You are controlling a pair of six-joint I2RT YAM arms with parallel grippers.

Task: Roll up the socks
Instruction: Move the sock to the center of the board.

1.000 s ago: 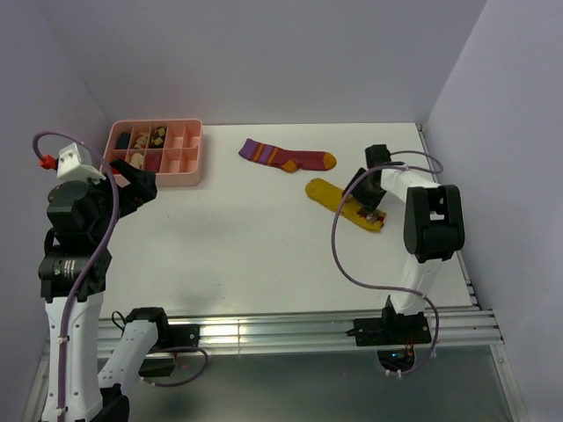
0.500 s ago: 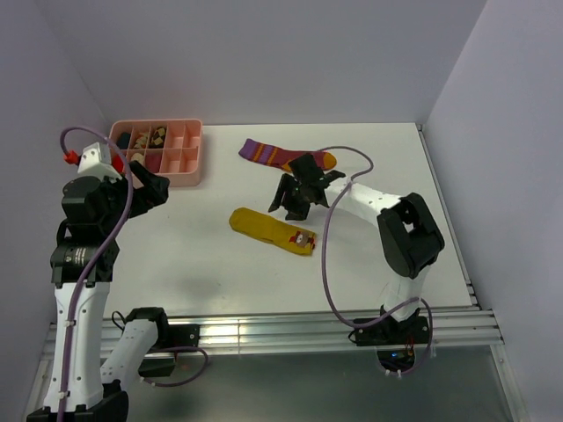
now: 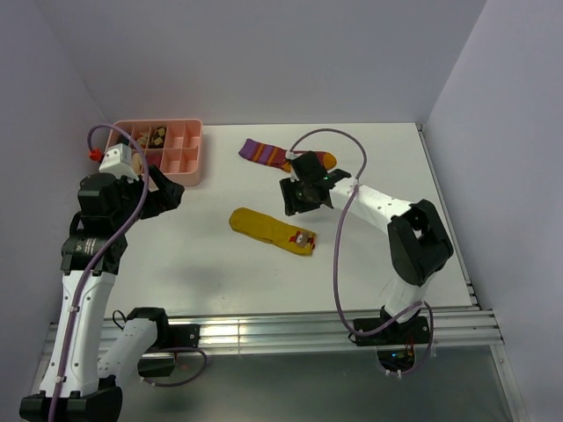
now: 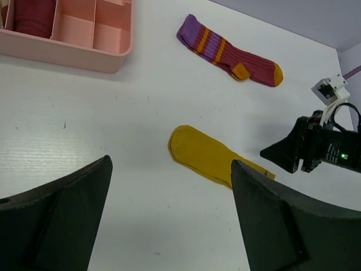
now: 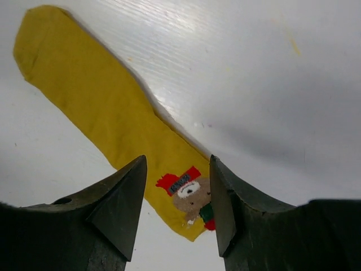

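The right tool (image 3: 295, 198), half open and empty, hovers by the flat mustard-yellow fabric sock (image 3: 273, 230) at its 7 o'clock; the left tool (image 4: 170, 162) gapes wide, empty. A shallow pinch may merely drag it unrolled.

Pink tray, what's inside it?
Brown-and-tan items in two back compartments of the tray, something maroon in another, several others empty. From above, the left arm covers its near-left corner.
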